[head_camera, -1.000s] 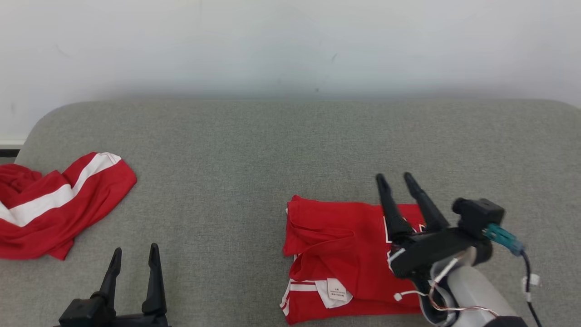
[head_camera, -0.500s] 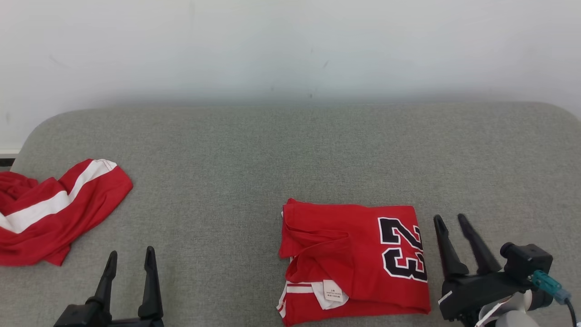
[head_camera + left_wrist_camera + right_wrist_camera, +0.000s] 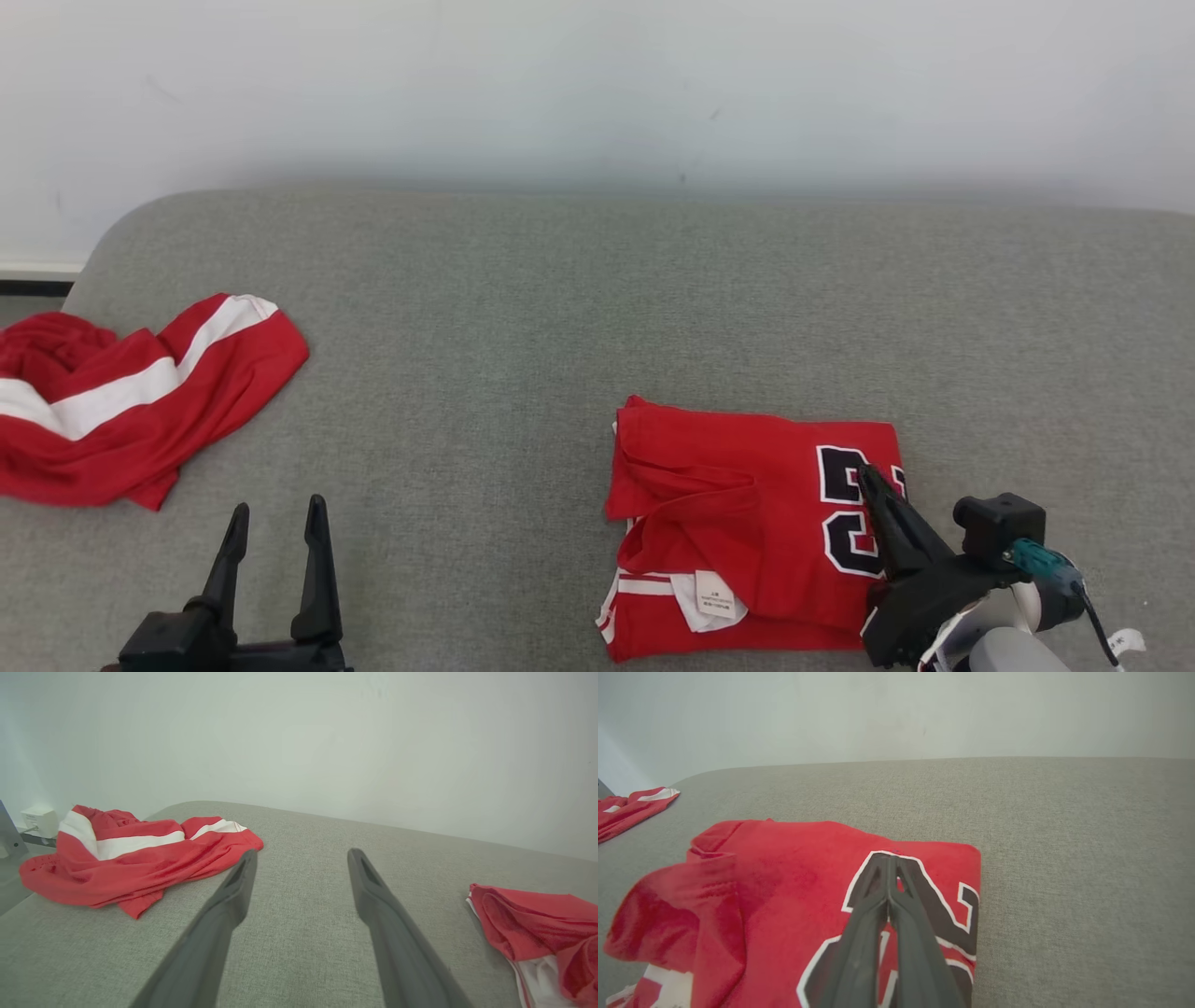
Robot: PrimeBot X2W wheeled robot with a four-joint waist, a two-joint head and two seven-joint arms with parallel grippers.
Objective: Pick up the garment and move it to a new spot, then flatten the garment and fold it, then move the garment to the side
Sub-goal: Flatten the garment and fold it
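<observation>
The garment, a red jersey [image 3: 747,523] folded into a rough square, lies on the grey cushion [image 3: 523,308] close to its near edge, right of the middle. Its black number [image 3: 837,474] faces up on the side towards the right edge, and a white label [image 3: 714,597] shows at the near side.

The right gripper [image 3: 868,476] reaches in from the near right corner, fingers pressed together with nothing pinched between them. From the wrist, the joined tips [image 3: 889,858] lie right over the number; I cannot tell whether they touch the cloth.

The left gripper [image 3: 278,509] hangs over bare cushion by the near edge on the left, fingers spread apart, well away from the jersey. Beyond it, a second red and white garment [image 3: 140,401] lies crumpled at the cushion's left edge.
</observation>
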